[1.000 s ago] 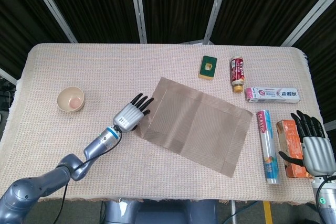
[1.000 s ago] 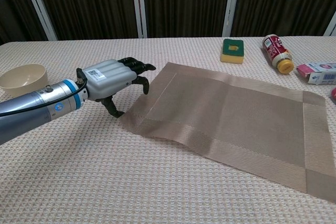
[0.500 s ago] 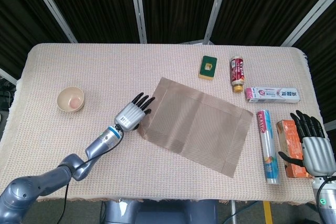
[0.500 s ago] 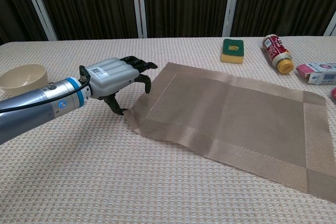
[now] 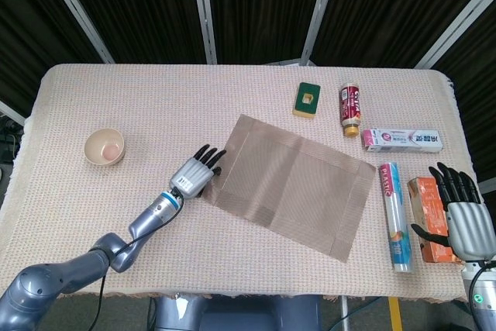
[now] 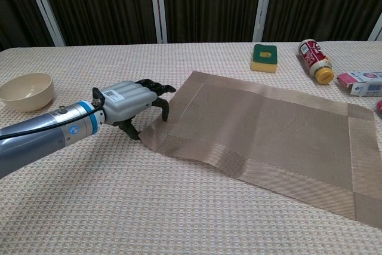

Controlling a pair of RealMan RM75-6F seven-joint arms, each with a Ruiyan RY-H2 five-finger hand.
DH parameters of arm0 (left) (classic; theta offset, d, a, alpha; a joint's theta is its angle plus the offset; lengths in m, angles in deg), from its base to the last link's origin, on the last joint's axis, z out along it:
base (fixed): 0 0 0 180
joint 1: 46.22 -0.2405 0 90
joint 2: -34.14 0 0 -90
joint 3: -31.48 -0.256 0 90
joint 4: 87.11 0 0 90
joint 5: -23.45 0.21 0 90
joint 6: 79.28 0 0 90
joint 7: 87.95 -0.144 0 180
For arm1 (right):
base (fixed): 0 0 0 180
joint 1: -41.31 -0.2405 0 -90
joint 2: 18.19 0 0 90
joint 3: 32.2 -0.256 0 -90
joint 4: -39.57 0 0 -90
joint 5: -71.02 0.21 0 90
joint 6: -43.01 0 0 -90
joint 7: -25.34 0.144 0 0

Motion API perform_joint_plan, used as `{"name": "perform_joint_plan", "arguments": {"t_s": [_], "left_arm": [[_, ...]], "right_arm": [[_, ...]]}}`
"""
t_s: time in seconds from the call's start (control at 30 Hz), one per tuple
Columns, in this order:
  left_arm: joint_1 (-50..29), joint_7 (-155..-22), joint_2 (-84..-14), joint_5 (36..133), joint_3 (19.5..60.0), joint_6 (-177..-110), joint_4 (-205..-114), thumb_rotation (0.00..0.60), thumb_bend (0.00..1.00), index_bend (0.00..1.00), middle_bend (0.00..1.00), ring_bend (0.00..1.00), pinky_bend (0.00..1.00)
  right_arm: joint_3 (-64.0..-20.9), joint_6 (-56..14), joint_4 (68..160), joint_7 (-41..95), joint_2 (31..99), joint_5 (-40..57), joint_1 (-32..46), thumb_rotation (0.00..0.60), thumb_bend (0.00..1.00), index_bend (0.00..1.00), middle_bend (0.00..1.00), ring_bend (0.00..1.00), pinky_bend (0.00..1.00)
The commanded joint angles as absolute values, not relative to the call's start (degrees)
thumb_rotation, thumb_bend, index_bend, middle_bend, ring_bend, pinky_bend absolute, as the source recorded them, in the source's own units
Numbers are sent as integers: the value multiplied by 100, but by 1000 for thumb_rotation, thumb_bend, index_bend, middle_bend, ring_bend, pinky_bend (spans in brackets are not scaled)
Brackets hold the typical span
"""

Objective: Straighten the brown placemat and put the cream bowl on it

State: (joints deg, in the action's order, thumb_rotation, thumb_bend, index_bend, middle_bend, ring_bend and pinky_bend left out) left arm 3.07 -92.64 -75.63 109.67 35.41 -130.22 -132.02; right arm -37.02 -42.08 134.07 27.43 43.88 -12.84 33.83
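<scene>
The table (image 5: 93, 98) wears a cream woven cloth. On it my placemat (image 5: 291, 184) lies askew, its long sides running diagonally, its near left corner by my left hand (image 5: 194, 176). That hand rests on the mat's left edge, fingers (image 6: 160, 91) curled down onto the weave and thumb at the corner, as the chest view shows. The bowl (image 5: 105, 146) sits well apart to the left, upright.

Only the head view shows my right hand (image 5: 461, 218): it hovers over the table's right edge with fingers spread, holding nothing, just beside an orange box (image 5: 428, 222) whose writing I cannot read. Next to that lies a roll (image 5: 394, 218) marked "PLASTIC". Both views show a white carton (image 5: 403, 140), a red bottle (image 5: 351, 108) and a green sponge (image 5: 308, 99); their print is too small to read.
</scene>
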Motion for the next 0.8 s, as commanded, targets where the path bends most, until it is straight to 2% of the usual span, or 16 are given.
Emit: {"name": "perform_joint_plan", "arguments": {"t_s": [0.03, 0.17, 0.53, 0.8], "left_arm": [[308, -9278, -7586, 10977, 3532, -13040, -13198, 600, 339, 380, 0, 0, 0], [338, -9276, -7624, 10991, 3560, -13109, -13187, 600, 376, 390, 0, 0, 0], [398, -9278, -7640, 10977, 3614, -13179, -13245, 600, 379, 439, 0, 0, 0], [399, -9327, -7650, 10939, 3621, -13173, -13269, 600, 453, 504, 0, 0, 0]], "right_arm": [[-3703, -4208, 13409, 2753, 4385, -1295, 3384, 600, 0, 0, 0, 0, 0], [-3709, -4207, 13408, 2771, 4373, -1314, 3393, 600, 0, 0, 0, 0, 0], [-3717, -4177, 13440, 2807, 4341, -1340, 3411, 600, 0, 0, 0, 0, 0], [-3715, -4165, 13458, 2843, 4317, -1379, 3419, 600, 0, 0, 0, 0, 0]]}}
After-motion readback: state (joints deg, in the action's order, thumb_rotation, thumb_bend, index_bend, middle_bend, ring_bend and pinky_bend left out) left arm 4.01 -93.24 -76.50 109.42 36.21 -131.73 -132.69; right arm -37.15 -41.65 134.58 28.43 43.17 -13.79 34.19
